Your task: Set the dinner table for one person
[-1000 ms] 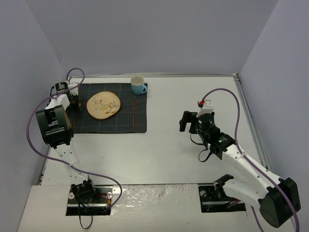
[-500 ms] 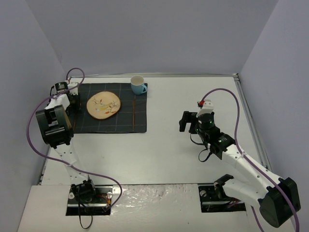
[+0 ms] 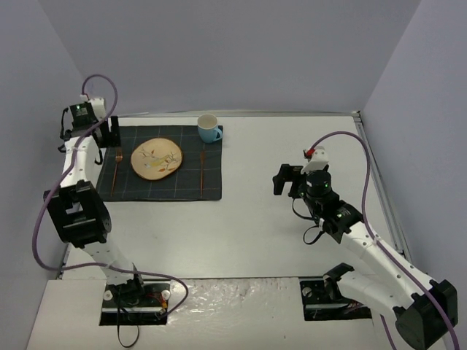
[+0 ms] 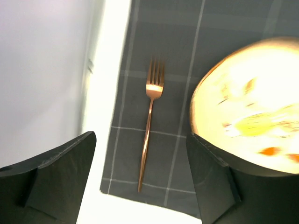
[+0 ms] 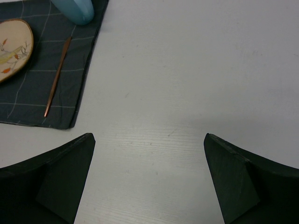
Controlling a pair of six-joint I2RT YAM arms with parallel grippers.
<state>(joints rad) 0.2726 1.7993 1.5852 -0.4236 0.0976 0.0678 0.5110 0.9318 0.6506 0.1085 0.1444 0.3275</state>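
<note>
My left pincer [image 4: 141, 137] stands wide open and holds nothing. Its two dark fingers [image 4: 60, 163] are spread apart above the dark placemat [image 4: 173, 60]. A copper fork [image 4: 149, 135] lies flat on the cloth under the gap, with its tines pointing away from the pincer. I cannot see any contact between them. The plate [image 4: 247, 116] is just to the right of the fork, partly under the right finger, and it is blurred in the wrist view.

My right pincer [image 5: 148, 137] is also wide open and empty. It hangs over bare white bench [image 5: 196, 70]. The edge of the placemat, a thin copper utensil [image 5: 57, 79] and the blue cup [image 5: 74, 9] are ahead of it, to the left.

The bench [image 3: 255, 233] spreads under both pincers and carries everything.

Compared with half a second ago, the left arm has lifted and pulled back towards the far left corner. The fork [image 3: 117, 164] is now uncovered in the top view. The right pincer [image 3: 281, 181] has hardly moved.
</note>
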